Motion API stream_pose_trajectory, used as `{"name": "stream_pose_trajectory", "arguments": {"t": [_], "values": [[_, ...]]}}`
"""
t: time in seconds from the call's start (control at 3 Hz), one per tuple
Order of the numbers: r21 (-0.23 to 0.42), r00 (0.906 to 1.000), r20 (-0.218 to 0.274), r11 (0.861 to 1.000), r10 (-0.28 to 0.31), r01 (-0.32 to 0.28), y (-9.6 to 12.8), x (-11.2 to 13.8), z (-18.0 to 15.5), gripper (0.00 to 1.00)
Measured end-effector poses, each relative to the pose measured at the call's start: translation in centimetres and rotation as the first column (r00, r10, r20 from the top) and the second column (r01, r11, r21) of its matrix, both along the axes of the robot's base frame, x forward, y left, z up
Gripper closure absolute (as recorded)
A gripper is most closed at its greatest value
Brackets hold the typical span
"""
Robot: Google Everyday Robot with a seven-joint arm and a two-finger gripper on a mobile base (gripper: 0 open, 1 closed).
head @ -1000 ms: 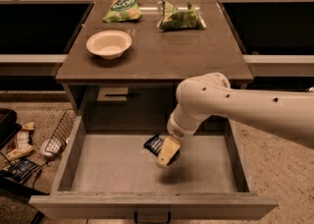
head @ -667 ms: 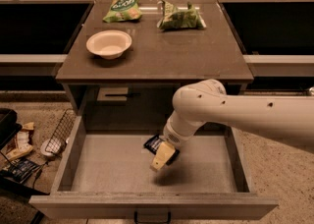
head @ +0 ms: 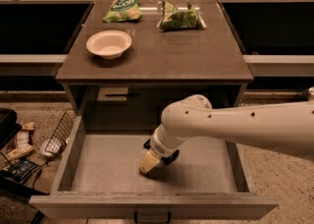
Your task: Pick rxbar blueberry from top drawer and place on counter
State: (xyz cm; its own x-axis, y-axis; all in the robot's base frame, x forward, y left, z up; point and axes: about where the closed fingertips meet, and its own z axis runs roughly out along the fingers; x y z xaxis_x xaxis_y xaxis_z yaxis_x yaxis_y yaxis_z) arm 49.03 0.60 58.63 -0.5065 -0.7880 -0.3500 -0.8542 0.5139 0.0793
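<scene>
The top drawer (head: 108, 169) is pulled out below the counter (head: 162, 58), its grey floor showing and its dark handle (head: 152, 216) at the front. My gripper (head: 148, 163) reaches down into the drawer, its pale tip near the floor at the middle. The rxbar blueberry is almost wholly hidden under my wrist. Only dark slivers (head: 171, 157) show beside the wrist, and I cannot tell whether I hold the bar.
On the counter stand a white bowl (head: 109, 44) at the left and two green snack bags (head: 122, 7) (head: 179, 16) at the back. A wire basket (head: 61, 134) and loose clutter (head: 19, 144) lie on the floor left of the drawer.
My gripper has moved left and toward the drawer's front. The dark blue bar, visible beside the gripper earlier, is now mostly covered by my wrist.
</scene>
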Motion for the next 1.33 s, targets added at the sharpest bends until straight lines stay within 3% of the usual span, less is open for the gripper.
{"name": "stream_pose_trajectory", "arguments": {"t": [1.0,1.33], "values": [[-0.005,1.0,-0.002,1.0,-0.005,0.005,0.2,-0.2,0.9,0.96],[-0.005,1.0,-0.002,1.0,-0.005,0.005,0.2,-0.2,1.1,1.0]]}}
